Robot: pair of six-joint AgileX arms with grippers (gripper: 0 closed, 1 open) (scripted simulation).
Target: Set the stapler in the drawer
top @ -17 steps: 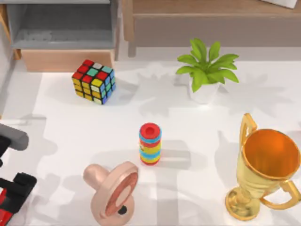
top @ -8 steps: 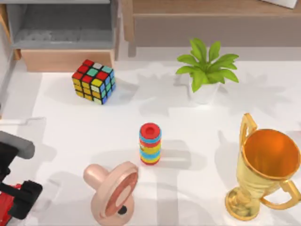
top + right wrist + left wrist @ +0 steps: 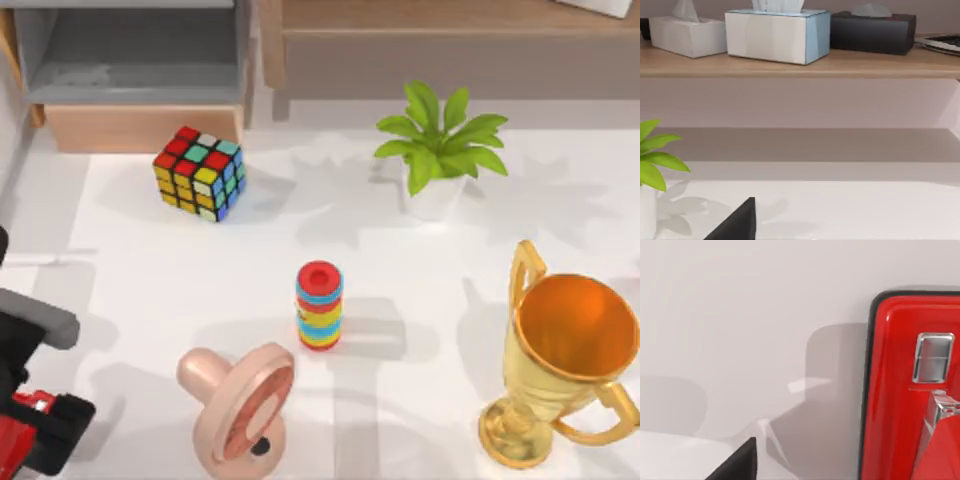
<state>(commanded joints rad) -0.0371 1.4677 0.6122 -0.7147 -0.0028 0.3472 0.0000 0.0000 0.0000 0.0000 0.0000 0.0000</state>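
Top view: the left gripper (image 3: 40,430) sits at the worktop's near left corner, with the stapler (image 3: 12,440) showing as a red sliver between its dark fingers. It looks open, not yet closed on the stapler, though the frame edge cuts off most of it. The drawer (image 3: 140,128) stands open at the far left corner, its grey floor bare. A cube (image 3: 198,171) lies just in front of the drawer's tan panel, on the straight path from the gripper. A ring stack (image 3: 319,305), a pink disc toy (image 3: 240,405), a plant (image 3: 437,150) and a trophy (image 3: 560,365) stand further right, clear of that path.

Left wrist view: the stapler (image 3: 912,385) fills one side, red with a metal plate, close over the pale worktop.

Right wrist view: the right arm is parked, facing a shelf (image 3: 800,65) with tissue boxes (image 3: 775,34); whether its fingers are open I cannot tell.

The step in hand seems to be the approach to grasp the stapler. Once it is grasped, lift high enough to pass over the cube and the panel, then lower well inside the walls before letting go.
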